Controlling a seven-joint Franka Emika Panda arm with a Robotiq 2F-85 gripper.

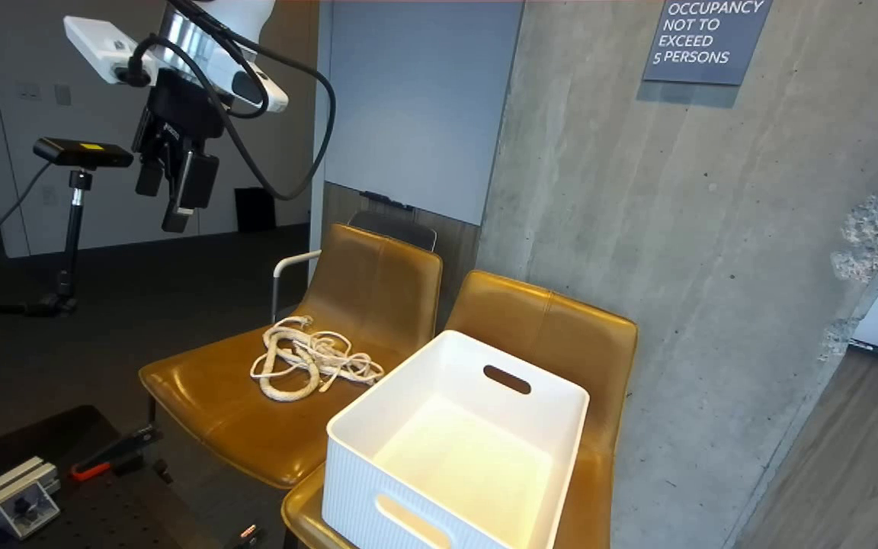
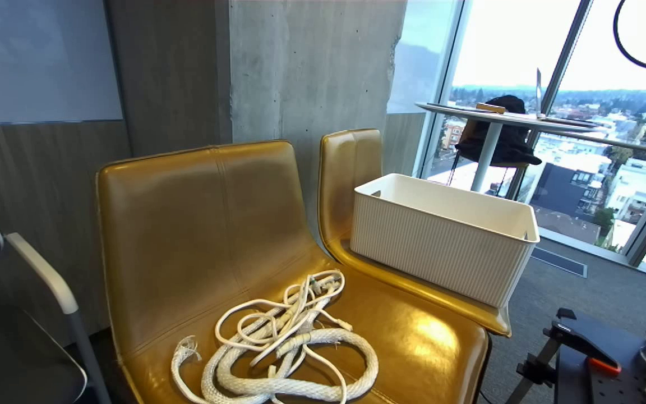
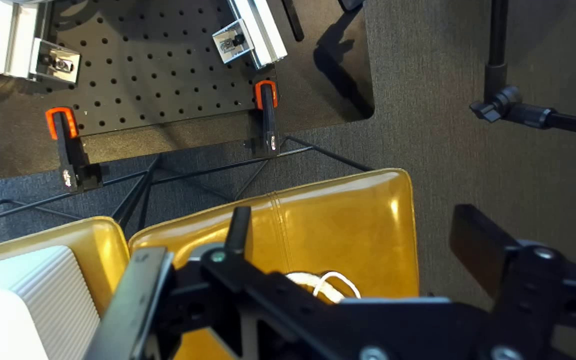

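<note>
Your hand (image 3: 353, 225), spread wide and empty, hangs well above the tangled rope (image 1: 317, 356), which lies on a chair (image 1: 210, 390) without one clear long axis.

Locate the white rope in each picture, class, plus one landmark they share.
In an exterior view: rope below and left of centre.
In an exterior view: rope low, slightly left of centre.
Wrist view: rope below centre, only partly visible.
Shared landmark: white bin, right of the rope in both exterior views, left in wrist view.
</note>
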